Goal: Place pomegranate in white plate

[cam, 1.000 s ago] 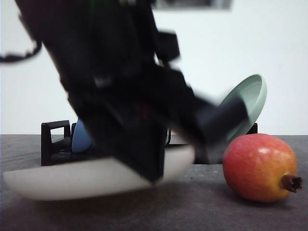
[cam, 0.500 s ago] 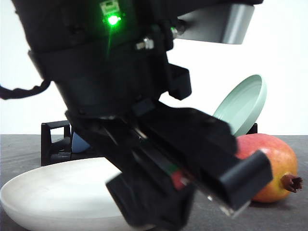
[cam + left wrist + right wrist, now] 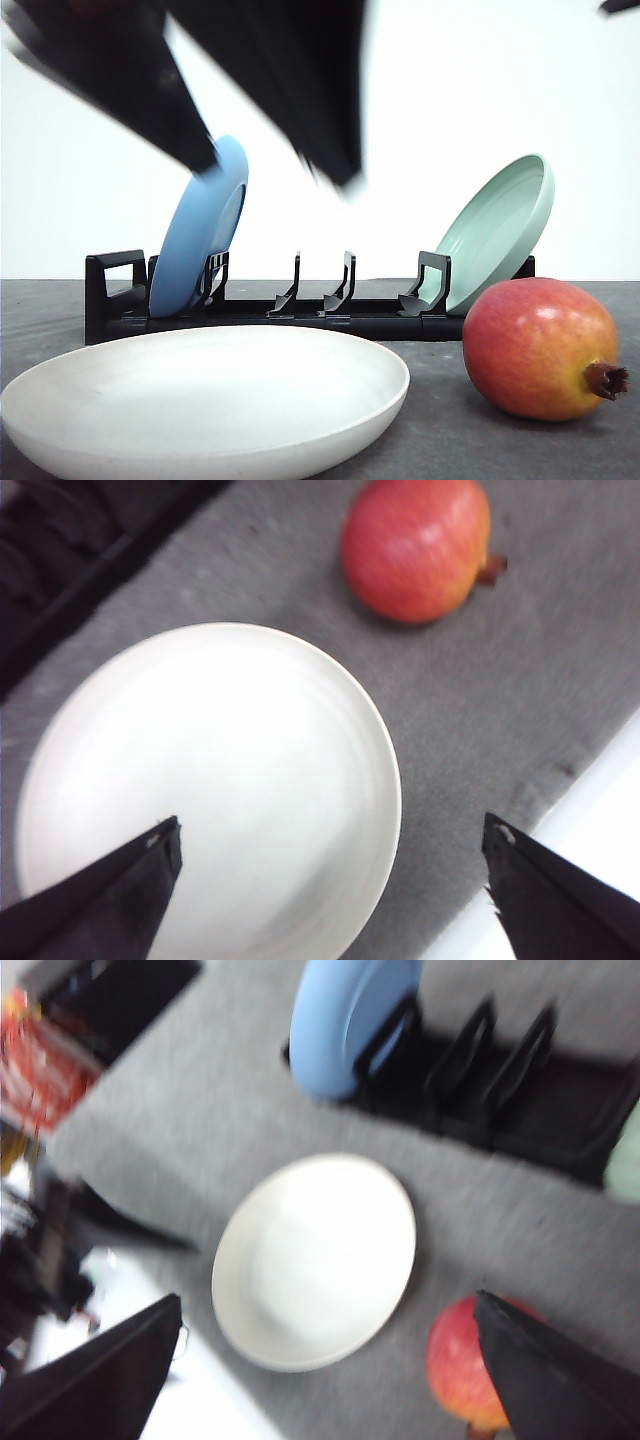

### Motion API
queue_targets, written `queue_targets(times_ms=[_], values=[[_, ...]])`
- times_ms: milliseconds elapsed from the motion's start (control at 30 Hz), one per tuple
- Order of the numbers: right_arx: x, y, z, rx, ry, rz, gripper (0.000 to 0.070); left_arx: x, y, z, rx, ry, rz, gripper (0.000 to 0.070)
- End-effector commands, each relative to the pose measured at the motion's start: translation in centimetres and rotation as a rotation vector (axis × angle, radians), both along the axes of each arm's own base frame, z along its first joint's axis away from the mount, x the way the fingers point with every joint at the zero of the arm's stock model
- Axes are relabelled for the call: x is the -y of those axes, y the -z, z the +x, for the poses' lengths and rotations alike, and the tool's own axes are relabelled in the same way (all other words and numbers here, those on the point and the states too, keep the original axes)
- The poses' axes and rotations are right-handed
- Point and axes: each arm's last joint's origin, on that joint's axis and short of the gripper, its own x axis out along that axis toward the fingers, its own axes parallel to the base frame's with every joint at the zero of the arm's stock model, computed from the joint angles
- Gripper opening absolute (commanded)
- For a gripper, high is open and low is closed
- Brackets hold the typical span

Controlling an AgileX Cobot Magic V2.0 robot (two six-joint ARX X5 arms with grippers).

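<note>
Front view. A black dish rack (image 3: 300,305) stands across the grey table (image 3: 440,440), behind the task objects. It holds two plates on edge: one blue plate (image 3: 200,230) near its left end and one pale green plate (image 3: 500,230) at its right end, both leaning. The slots between them carry no plates.

One white plate (image 3: 205,400) lies flat on the table in front of the rack, with nothing in it. One pomegranate (image 3: 540,345) rests on the table just beside the plate's right rim, apart from it, its dark crown nub pointing right. The pale green plate rises directly behind the fruit.

A blurred black arm (image 3: 250,70) crosses the upper left of the view, overlapping the top of the blue plate; which arm it is cannot be told. Nothing lies between the pomegranate and the white plate.

Left wrist view. The left gripper (image 3: 330,890) hangs above the white plate (image 3: 200,790), its two dark fingertips (image 3: 110,900) spread wide and holding nothing. The pomegranate (image 3: 415,545) lies beyond the plate's rim.

Right wrist view (blurred). The right gripper (image 3: 330,1380) is likewise spread wide and empty, high up, off to the right of the white plate (image 3: 315,1260). The pomegranate (image 3: 470,1365), the blue plate (image 3: 345,1020) and the rack (image 3: 500,1090) appear below it.
</note>
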Motion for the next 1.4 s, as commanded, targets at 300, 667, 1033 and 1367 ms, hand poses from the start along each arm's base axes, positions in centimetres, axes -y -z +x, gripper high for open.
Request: queue_targets(times_ms=[300, 667, 1033, 1367], values=[[-3.7, 4.2, 4.5, -0.211, -0.022, -0.276, 0.064, -8.7, -6.8, -1.7, 0.007, -0.014, -0.36, 0.0593], [-5.5, 8.7, 8.4, -0.331, 0.005, -0.436, 0.07, -14.2, -7.7, -2.5, -0.009, -0.023, -0.452, 0.0592], [-7.1, 13.5, 10.7, -0.467, -0.044, -0.519, 0.07, -15.0, -7.6, -2.6, -0.014, -0.035, -0.454, 0.0592], [-7.7, 14.8, 11.0, -0.519, -0.075, -0.555, 0.0455, -15.0, -7.6, -2.5, -0.006, -0.044, -0.454, 0.0591]])
